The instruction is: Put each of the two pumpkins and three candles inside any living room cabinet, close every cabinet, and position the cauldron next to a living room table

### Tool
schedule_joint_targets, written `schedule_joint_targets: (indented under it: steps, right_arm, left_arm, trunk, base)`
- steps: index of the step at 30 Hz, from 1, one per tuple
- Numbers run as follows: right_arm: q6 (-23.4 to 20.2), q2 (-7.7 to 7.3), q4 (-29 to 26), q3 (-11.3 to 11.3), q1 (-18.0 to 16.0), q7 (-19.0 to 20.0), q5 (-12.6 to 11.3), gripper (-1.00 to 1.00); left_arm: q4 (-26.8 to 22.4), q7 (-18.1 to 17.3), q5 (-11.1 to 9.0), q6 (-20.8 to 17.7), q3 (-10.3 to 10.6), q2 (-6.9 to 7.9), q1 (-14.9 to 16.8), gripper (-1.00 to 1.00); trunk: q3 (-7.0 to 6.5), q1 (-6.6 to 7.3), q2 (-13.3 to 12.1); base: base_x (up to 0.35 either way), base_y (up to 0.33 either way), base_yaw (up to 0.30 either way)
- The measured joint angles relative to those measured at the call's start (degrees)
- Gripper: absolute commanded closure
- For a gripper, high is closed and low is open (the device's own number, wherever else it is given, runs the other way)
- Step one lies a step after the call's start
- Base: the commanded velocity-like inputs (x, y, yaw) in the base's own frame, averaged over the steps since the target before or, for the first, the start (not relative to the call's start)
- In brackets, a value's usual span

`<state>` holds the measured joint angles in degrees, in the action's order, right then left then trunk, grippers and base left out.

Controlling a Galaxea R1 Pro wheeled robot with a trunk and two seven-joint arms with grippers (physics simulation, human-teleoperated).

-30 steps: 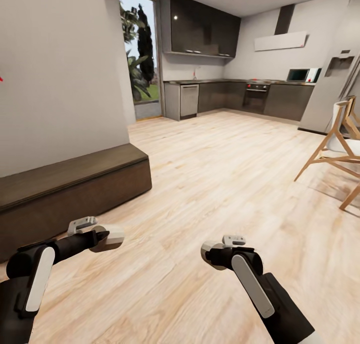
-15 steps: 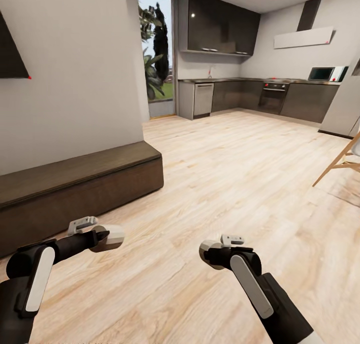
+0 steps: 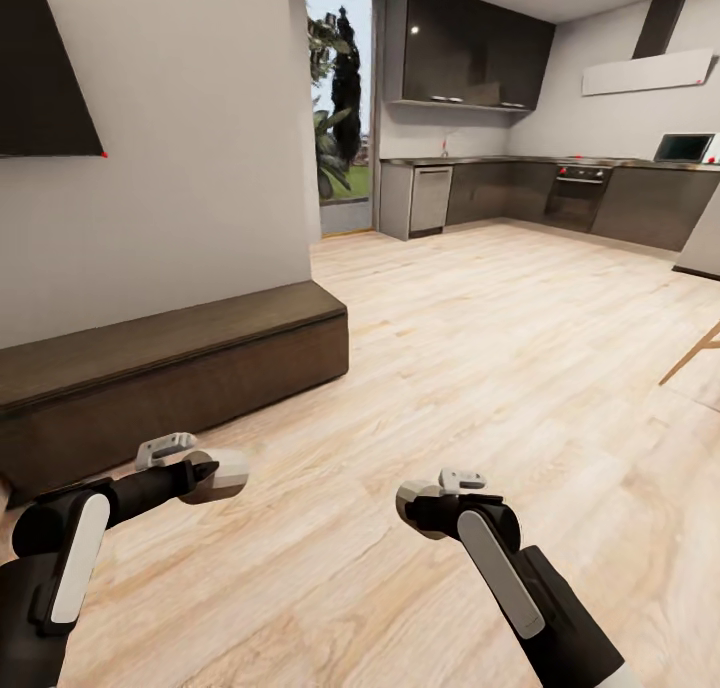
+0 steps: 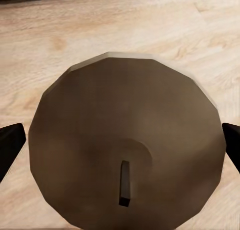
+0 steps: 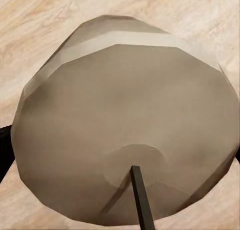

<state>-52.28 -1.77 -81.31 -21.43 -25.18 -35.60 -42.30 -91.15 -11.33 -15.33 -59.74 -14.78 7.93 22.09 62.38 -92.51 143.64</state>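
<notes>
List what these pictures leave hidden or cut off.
- Left gripper: its far fingertip lies behind the candle in the head view.
- Right gripper: likewise, the far one behind its candle.
- Cabinet: cut off by the head view's left edge.
- TV: cropped at the top left corner.

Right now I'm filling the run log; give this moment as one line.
phase: in transit | left end effector: holding candle | right end effector: holding candle | cabinet: partly open, ahead-left
</notes>
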Motion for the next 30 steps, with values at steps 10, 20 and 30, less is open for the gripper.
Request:
schedule_joint_targets:
  steps: [10,20,30]
  right_arm:
    - [0.0,0.06,0.0,-0.1,0.0,0.0,0.0,1.00]
    - [0.0,0.15,0.0,-0.1,0.0,0.0,-0.1,1.00]
    - [0.0,0.16,0.0,-0.1,0.0,0.3,0.0,1.00]
  left_arm:
    - [0.1,0.1,-1.8,0.0,0.0,0.00,0.0,1.00]
    - [0.1,0.1,-1.8,0.0,0.0,0.07,0.0,1.00]
    - [0.2,0.1,-1.8,0.0,0.0,0.09,0.0,1.00]
  trunk:
    - [-1.77,0.21,-0.1]
    - [-3.98,0.47,-0.2]
    - [-6.20,0.72,-0.4]
  base:
    - [0.000,0.002,0.288]
    - [0.000,0.000,0.290]
    - [-0.001,0.000,0.289]
